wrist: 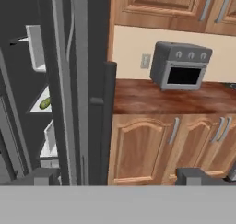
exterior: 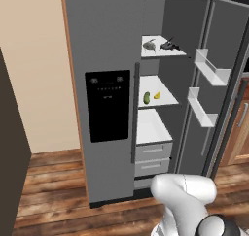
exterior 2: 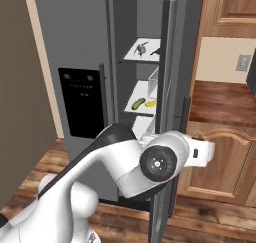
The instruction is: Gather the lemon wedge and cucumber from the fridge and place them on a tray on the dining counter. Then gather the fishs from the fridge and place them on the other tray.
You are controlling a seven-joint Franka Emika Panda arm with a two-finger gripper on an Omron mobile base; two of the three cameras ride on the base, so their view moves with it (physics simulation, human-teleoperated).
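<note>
Pincer [wrist: 118,177] of mine is spread wide, grasping nothing; the cucumber [wrist: 44,103] sits far to its left behind the fridge door [wrist: 80,80], whose edge I might strike when swinging in

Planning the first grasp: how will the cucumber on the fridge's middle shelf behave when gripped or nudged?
The cucumber looks short, rounded and smooth, so it probably stays stiff but may slip. Lying flat on the white shelf, it could roll if pushed sideways, perhaps toward the lemon wedge beside it.

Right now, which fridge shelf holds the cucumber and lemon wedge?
The middle shelf: the green cucumber and yellow lemon wedge lie side by side there. The top shelf carries the two fish, and the lowest shelf looks bare.
</note>
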